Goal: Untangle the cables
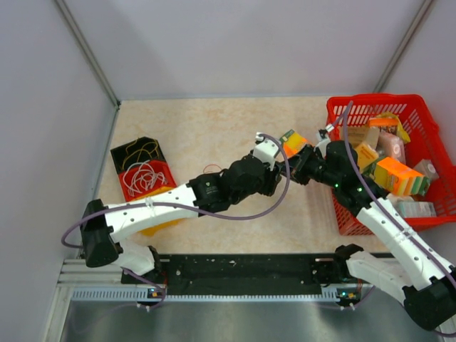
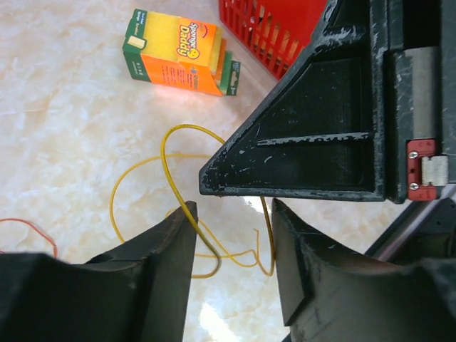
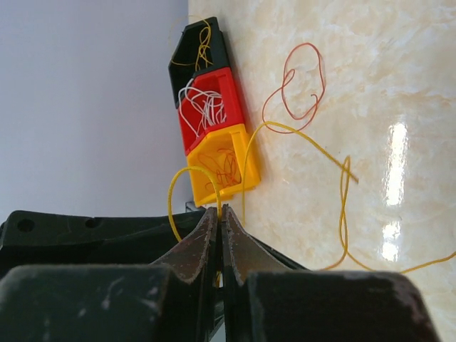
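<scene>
A thin yellow cable [image 2: 171,164] hangs in loose loops above the marble tabletop. My left gripper [image 2: 234,214] stands open over it, with strands of the yellow cable between its fingers. My right gripper [image 3: 221,210] is shut on a loop of the same yellow cable [image 3: 342,192], just in front of the left one, and its black finger [image 2: 306,135] fills the left wrist view. A red cable [image 3: 299,78] lies loose on the table, apart from both grippers. Both grippers meet near the table's middle [image 1: 291,169].
Three joined bins stand at the left: black [image 1: 139,151] with yellow wires, red [image 1: 146,178] with white wires, yellow [image 3: 221,164] with orange wires. A sponge box [image 2: 182,50] lies beside the red basket [image 1: 335,114] of packages at the right.
</scene>
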You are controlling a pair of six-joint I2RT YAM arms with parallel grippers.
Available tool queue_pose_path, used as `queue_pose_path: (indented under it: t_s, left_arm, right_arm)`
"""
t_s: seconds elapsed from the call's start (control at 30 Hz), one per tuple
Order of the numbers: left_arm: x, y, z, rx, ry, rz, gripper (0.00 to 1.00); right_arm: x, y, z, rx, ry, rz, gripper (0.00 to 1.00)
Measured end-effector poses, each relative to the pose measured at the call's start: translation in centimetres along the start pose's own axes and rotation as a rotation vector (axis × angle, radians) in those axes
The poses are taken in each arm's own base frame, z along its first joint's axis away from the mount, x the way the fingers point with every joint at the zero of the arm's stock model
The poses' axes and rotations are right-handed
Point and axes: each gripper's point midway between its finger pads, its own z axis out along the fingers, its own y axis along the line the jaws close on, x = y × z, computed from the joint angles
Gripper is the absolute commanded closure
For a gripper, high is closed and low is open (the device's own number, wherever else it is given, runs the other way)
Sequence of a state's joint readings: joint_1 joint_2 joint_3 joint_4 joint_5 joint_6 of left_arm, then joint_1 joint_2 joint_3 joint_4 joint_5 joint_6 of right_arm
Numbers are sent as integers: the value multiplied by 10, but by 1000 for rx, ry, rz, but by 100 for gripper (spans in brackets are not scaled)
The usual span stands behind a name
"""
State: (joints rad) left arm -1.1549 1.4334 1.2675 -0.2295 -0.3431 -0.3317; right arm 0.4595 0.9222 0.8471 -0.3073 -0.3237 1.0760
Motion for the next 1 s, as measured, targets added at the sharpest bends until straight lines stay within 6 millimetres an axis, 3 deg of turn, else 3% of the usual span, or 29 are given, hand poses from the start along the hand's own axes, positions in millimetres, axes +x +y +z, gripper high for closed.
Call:
queue_pose_path:
  t_s: [0.13, 0.23, 0.27, 0.37, 0.43, 0.47, 0.57, 0.7, 0.8, 0.9, 1.0]
  left_arm:
    - [6, 3, 6, -31, 18, 25, 70]
    - [9, 4, 9, -49, 32, 38, 100]
    - [9, 5, 10, -52, 32, 39, 100]
    - [9, 6, 9, -66, 28, 47, 100]
    - [7, 10, 9, -94, 18, 51, 100]
    - [6, 14, 9, -110, 13, 53, 100]
    - [1, 30, 6, -153, 6, 54, 100]
    - [-16, 87, -6, -254, 3, -12, 100]
    - [-35, 163, -25, -405, -29, -120, 100]
    - [-48, 239, -58, -595, -50, -216, 100]
    - [-65, 292, -91, -740, -76, -287, 100]
  right_arm:
    - [-1, 0, 0, 2, -5, 1, 100]
    - [-2, 1, -1, 0, -15, 0, 100]
    - [-3, 1, -2, -1, -17, 0, 96]
    - [-3, 1, -2, -3, -21, -10, 72]
    - [-4, -1, -3, 0, -25, -48, 43]
    - [-5, -1, -3, -1, -28, -68, 33]
    - [-13, -4, -9, 12, -42, -175, 16]
    - [-29, 4, -24, 4, -95, -331, 11]
    - [-32, 8, -35, -6, -121, -412, 11]
    - [-31, 7, -41, -4, -127, -454, 11]
    - [-30, 2, -39, 9, -117, -467, 11]
